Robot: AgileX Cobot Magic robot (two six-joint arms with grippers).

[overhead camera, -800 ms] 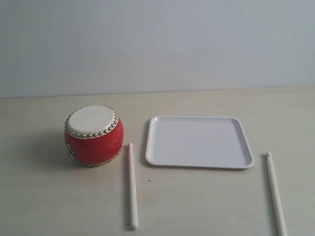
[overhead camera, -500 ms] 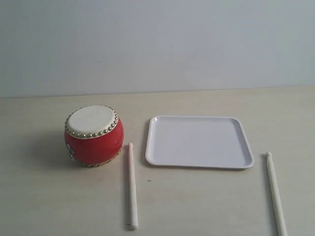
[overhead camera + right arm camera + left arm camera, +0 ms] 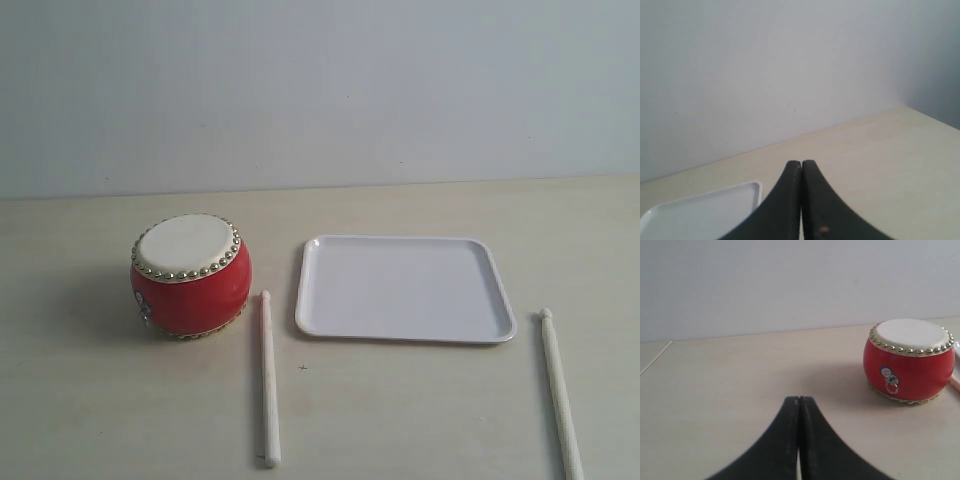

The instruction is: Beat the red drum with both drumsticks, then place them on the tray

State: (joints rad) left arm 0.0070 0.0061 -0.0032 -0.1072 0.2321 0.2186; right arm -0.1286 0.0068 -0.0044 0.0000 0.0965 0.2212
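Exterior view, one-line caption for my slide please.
Red drum and white tray side by side, one drumstick beside the drum, a second drumstick right of the tray.

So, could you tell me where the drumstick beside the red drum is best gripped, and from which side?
Probably the half farthest from the red drum, from straight above, jaws across it: the drumstick lies flat on the table, one end beside the drum's base.

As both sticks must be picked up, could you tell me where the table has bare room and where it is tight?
Open: the table between the left drumstick and right drumstick in front of the tray, and the strip behind the red drum. Tight: the gap between drum and tray.
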